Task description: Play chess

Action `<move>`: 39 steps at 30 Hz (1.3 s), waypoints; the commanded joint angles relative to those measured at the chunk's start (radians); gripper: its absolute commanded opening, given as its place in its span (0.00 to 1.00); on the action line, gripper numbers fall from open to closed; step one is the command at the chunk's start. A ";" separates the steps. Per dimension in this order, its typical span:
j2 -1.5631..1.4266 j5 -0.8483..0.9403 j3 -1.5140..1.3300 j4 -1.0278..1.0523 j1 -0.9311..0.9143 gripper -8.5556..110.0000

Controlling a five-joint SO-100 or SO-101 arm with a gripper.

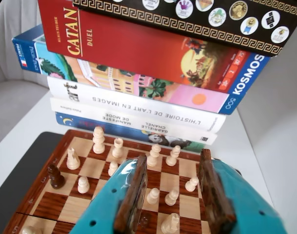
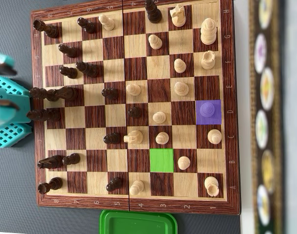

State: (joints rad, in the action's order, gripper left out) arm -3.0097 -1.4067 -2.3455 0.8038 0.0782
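Observation:
The wooden chessboard (image 2: 134, 204) fills the overhead view, with dark pieces (image 2: 65, 92) mostly on its left half and light pieces (image 2: 180, 87) on its right. A purple overlay marks one square at the right, and the piece (image 2: 208, 111) on it is tinted purple. A green overlay marks an empty square (image 2: 161, 160). My teal gripper (image 2: 14, 109) sits off the board's left edge. In the wrist view the gripper (image 1: 172, 156) stands open, its brown fingers (image 1: 134, 195) apart with nothing held. Light pieces (image 1: 153, 195) show on the board (image 1: 51, 200) beyond them.
A stack of books and game boxes (image 1: 139, 102) rises just behind the board's far edge. It shows as a dark patterned strip (image 2: 265, 117) on the right of the overhead view. A green tray (image 2: 139, 223) lies below the board. A lone dark piece (image 1: 55, 175) stands far left.

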 commanded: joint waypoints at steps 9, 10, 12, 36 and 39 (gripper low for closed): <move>0.430 0.006 0.213 0.003 -0.006 0.21; 0.460 0.006 0.227 0.005 -0.006 0.21; 0.520 0.006 0.252 0.028 -0.008 0.21; 1.304 0.002 0.844 0.351 -0.008 0.21; 1.370 -0.002 0.899 0.374 -0.020 0.21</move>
State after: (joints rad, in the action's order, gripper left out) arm -1.6644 -1.4067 -1.5278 1.1643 0.0767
